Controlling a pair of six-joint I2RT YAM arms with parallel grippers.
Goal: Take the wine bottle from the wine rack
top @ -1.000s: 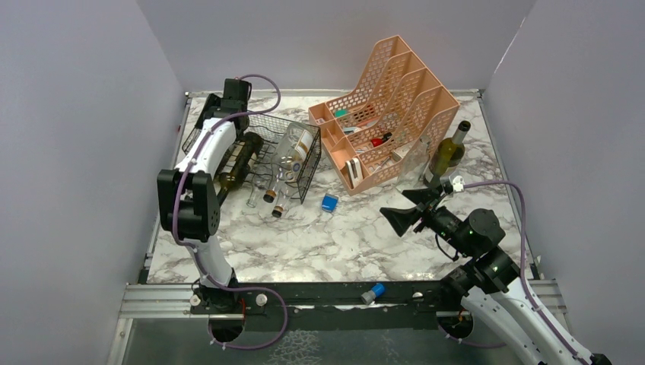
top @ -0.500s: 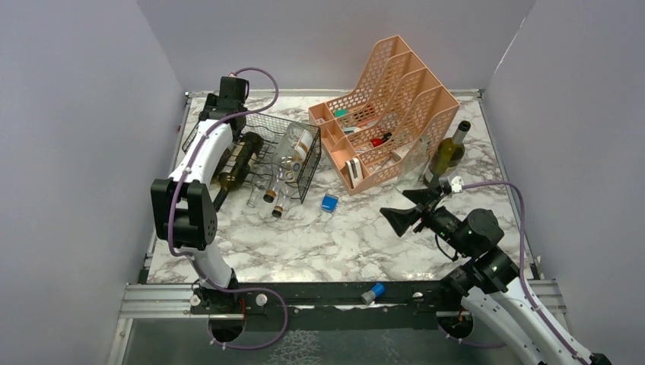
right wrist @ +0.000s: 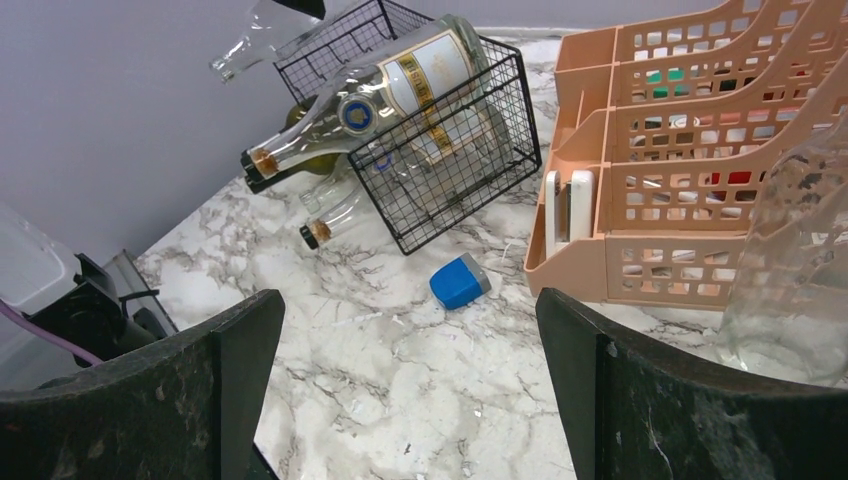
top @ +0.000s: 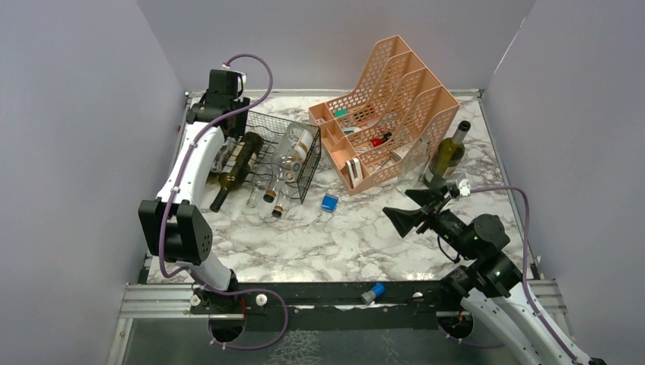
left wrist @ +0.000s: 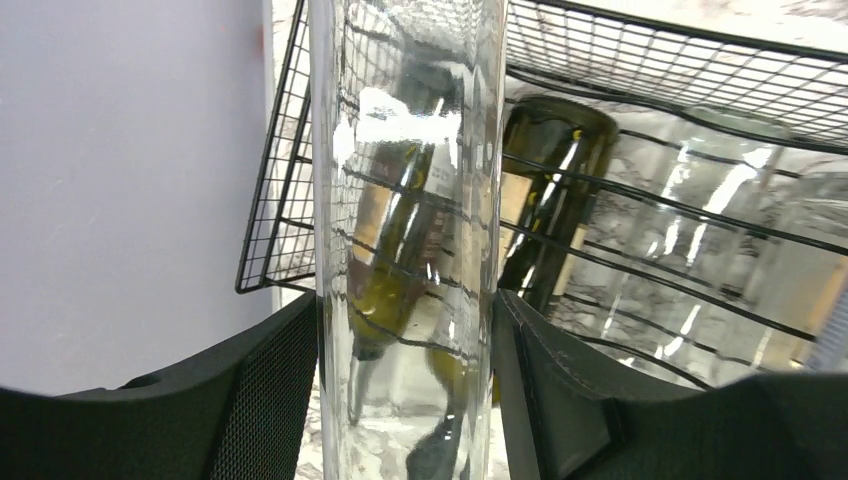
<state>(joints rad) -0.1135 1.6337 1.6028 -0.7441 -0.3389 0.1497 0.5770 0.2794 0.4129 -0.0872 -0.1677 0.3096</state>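
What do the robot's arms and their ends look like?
The left arm and right arm have white links between chunky black joints, with a purple cable trailing along each. The left tool and right tool are black, each with two broad, flat fingers; the left's inner faces carry a fine grid texture.

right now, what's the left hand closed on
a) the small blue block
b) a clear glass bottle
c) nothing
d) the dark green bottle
B: in the left wrist view the left hand has both fingers pressed against the sides of a clear glass bottle, while the dark green bottle lies behind it in the wine rack.
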